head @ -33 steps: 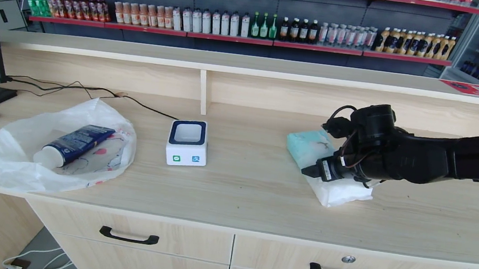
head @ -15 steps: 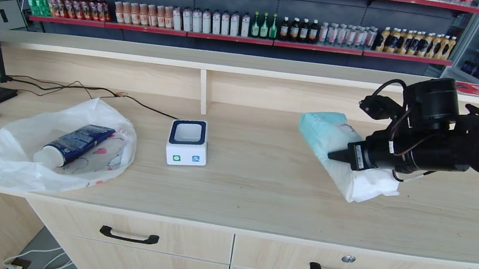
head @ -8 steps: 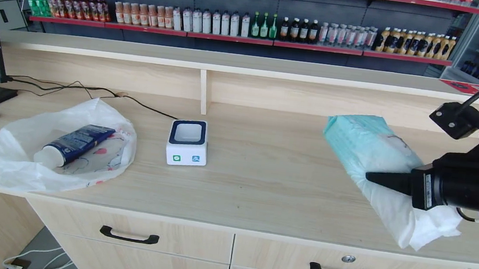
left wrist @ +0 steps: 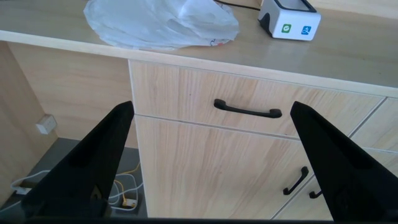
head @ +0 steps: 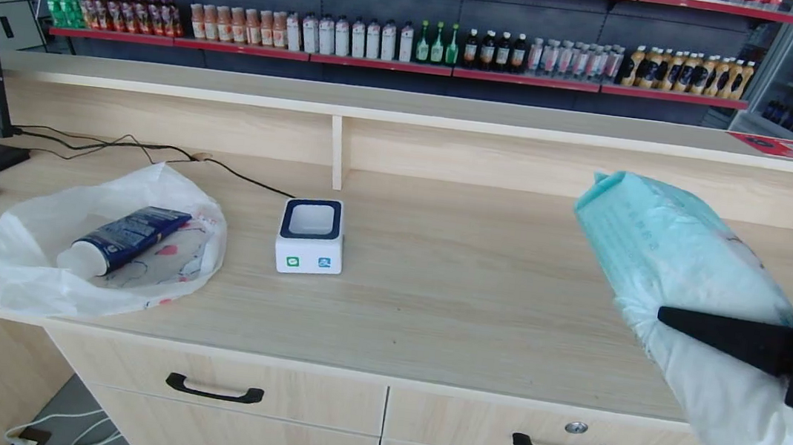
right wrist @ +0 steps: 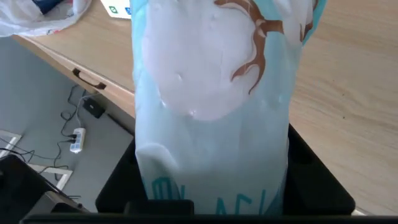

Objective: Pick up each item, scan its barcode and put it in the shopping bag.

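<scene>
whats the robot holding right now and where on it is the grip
The right gripper holds the teal-and-white soft pack, fingers clamped on either side around its middle. The left gripper is open and empty.

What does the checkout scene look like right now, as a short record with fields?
Held item: soft blue pack, clamped in the right end effector above the counter
Left end effector: open, low in front of the drawers
Scanner: mid-counter, apart from the pack
Shopping bag: counter's left, tube inside
Pack's scan: not yet done
</scene>
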Motion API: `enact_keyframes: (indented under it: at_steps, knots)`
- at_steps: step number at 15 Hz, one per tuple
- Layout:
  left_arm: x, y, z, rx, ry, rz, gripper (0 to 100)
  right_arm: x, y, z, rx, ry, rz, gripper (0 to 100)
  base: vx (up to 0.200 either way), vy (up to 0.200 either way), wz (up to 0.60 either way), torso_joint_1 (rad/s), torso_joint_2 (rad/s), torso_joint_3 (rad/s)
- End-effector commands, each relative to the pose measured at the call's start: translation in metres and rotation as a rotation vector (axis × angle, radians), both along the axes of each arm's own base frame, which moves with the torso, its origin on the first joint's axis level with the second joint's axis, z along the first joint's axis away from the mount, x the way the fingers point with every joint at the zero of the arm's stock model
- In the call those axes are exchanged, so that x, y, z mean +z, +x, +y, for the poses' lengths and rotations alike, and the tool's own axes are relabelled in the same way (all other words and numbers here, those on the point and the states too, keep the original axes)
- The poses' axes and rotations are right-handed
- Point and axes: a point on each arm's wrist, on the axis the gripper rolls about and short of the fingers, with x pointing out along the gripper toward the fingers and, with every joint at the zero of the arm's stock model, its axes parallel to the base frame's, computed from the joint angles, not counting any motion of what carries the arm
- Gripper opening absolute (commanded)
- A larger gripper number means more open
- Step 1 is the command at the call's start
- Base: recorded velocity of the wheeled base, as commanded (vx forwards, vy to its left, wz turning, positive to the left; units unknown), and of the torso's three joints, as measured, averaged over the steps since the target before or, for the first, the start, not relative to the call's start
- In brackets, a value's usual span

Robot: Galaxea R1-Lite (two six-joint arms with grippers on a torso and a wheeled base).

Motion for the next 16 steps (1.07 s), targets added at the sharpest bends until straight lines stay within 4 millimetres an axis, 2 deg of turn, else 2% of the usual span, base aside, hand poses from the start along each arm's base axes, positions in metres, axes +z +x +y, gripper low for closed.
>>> enact_keyframes:
  at_steps: [1, 3, 4, 5, 7, 9, 11, 14, 16]
  knots:
    - [0.0, 0.0, 0.0, 0.0, 0.0, 0.0, 100, 0.002, 0.009, 0.014, 0.048, 0.144, 0.085, 0, 0.0, 0.0, 0.0, 0.0, 0.0, 0.0]
    - [0.0, 0.0, 0.0, 0.002, 0.0, 0.0, 100, -0.009, 0.02, 0.03, 0.055, 0.29, 0.199, 0, 0.0, 0.0, 0.0, 0.0, 0.0, 0.0]
    - [0.0, 0.0, 0.0, 0.0, 0.0, 0.0, 100, -0.013, 0.019, 0.036, 0.069, 0.339, 0.233, 0, 0.0, 0.0, 0.0, 0.0, 0.0, 0.0]
    - [0.0, 0.0, 0.0, 0.002, 0.0, 0.0, 100, -0.018, 0.014, 0.055, 0.125, 0.481, 0.307, 0, 0.0, 0.0, 0.0, 0.0, 0.0, 0.0]
    - [0.0, 0.0, 0.0, 0.002, 0.0, 0.001, 100, -0.03, 0.009, 0.07, 0.16, 0.702, 0.427, 0, 0.0, 0.0, 0.0, 0.0, 0.0, 0.0]
    - [0.0, 0.0, 0.0, 0.0, 0.0, 0.0, 100, -0.04, 0.014, 0.085, 0.173, 0.849, 0.53, 0, 0.0, 0.0, 0.0, 0.0, 0.0, 0.0]
    - [0.0, 0.0, 0.0, 0.002, 0.0, 0.0, 100, -0.035, 0.026, 0.094, 0.181, 0.995, 0.607, 0, 0.0, 0.0, 0.0, 0.0, 0.0, 0.0]
    - [0.0, 0.0, 0.0, 0.0, 0.0, 0.0, 100, -0.043, 0.041, 0.098, 0.218, 1.055, 0.69, 0, 0.0, 0.0, 0.0, 0.0, 0.0, 0.0]
    - [0.0, 0.0, 0.0, 0.0, 0.0, 0.001, 100, -0.034, 0.041, 0.09, 0.275, 1.149, 0.78, 0, 0.0, 0.0, 0.0, 0.0, 0.0, 0.0]
